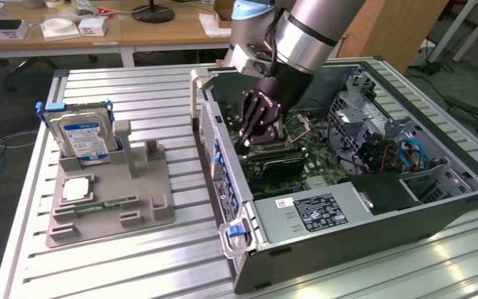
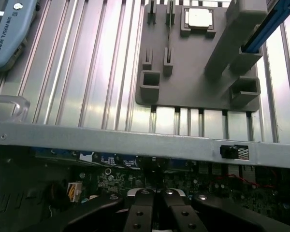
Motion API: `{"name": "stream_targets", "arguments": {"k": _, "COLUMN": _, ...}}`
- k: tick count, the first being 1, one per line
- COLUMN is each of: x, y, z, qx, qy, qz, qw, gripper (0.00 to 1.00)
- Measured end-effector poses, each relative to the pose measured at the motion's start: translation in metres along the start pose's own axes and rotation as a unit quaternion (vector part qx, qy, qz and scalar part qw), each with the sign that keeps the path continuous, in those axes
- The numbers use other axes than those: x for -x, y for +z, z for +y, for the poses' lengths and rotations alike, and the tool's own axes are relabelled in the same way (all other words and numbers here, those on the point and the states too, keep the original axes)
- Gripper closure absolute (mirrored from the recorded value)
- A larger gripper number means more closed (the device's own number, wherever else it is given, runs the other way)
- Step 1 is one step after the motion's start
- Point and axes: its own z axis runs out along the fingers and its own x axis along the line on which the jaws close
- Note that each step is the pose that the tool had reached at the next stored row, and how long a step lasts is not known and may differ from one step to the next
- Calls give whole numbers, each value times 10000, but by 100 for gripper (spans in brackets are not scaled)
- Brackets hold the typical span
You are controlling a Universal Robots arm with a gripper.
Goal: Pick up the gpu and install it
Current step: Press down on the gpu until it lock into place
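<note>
Slatted metal table (image 1: 122, 261) carries grey holder tray (image 1: 144, 205) (beside the claw) and open computer case (image 1: 372, 218) around it.

The gpu (image 1: 276, 163) was a thin dark card, standing on edge on the green motherboard (inside the open computer case), lying lengthwise across the board.
</note>
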Motion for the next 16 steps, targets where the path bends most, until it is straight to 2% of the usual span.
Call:
{"name": "stream_targets", "arguments": {"k": 1, "x": 0, "y": 6, "z": -4, "qx": 41, "qy": -1, "qz": 0, "qw": 10000, "gripper": 90}}
{"name": "stream_targets", "arguments": {"k": 2, "x": 0, "y": 12, "z": -12, "qx": 69, "qy": -3, "qz": -1, "qw": 10000, "gripper": 90}}
{"name": "stream_targets", "arguments": {"k": 5, "x": 0, "y": 33, "z": -42, "qx": 129, "qy": -6, "qz": -3, "qw": 9999, "gripper": 90}}
{"name": "stream_targets", "arguments": {"k": 12, "x": 2, "y": 109, "z": -76, "qx": 299, "qy": -16, "qz": -8, "qw": 9996, "gripper": 90}}
{"name": "stream_targets", "arguments": {"k": 14, "x": 2, "y": 118, "z": -88, "qx": 337, "qy": -18, "qz": -9, "qw": 9994, "gripper": 90}}
{"name": "stream_targets", "arguments": {"k": 16, "x": 1, "y": 113, "z": -112, "qx": 353, "qy": -18, "qz": -15, "qw": 9994, "gripper": 90}}
